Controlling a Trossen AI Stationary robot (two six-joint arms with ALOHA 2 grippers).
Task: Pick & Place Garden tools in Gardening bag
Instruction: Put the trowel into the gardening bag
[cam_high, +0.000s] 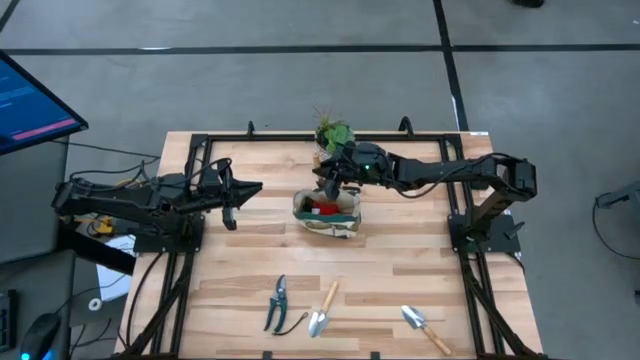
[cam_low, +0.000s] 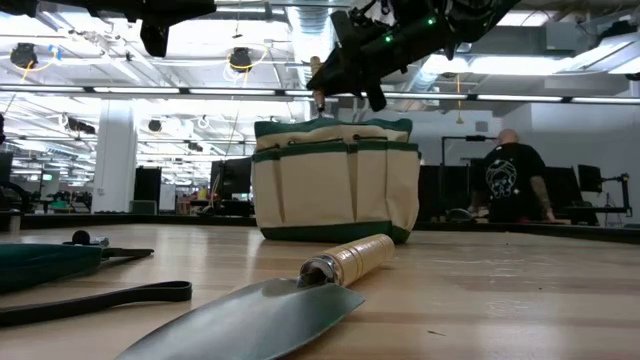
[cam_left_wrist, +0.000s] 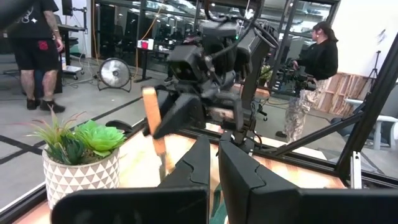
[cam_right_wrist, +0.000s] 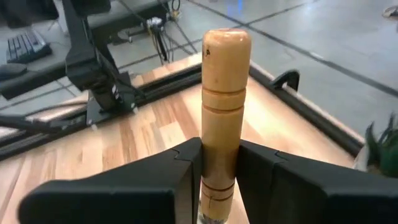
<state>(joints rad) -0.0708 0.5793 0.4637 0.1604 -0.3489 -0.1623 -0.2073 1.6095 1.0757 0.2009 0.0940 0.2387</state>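
The gardening bag (cam_high: 328, 213) sits upright near the middle of the counter (cam_high: 400, 270), a beige tote with green trim and outer pockets, with something red showing inside its open top in the high view. Just behind the bag, at the far edge of the counter, stands a potted green plant (cam_high: 333, 133) in a white patterned pot. The right claw (cam_high: 330, 180) hangs directly over the far rim of the bag, pinching a tool with a light wooden handle (cam_right_wrist: 225, 106); in the right wrist view the handle stands straight up between the two dark fingers (cam_right_wrist: 180, 168), gripped near its lower end, and the tool's working end is hidden below. In the low view that claw (cam_low: 340, 75) hovers just above the top of the bag (cam_low: 335, 180), not touching the fabric. The left claw (cam_high: 240, 192) waits to the left of the bag, well apart from it, with its fingers (cam_left_wrist: 245, 177) pressed close together and nothing between them. Toward the front of the counter, well away from the bag, three tools lie flat in a loose row: dark-handled pruning shears (cam_high: 277, 302) on the left, a trowel (cam_high: 323, 309) with a wooden handle beside them, and a second trowel (cam_high: 424, 328) farther right. People stand in the room beyond the counter
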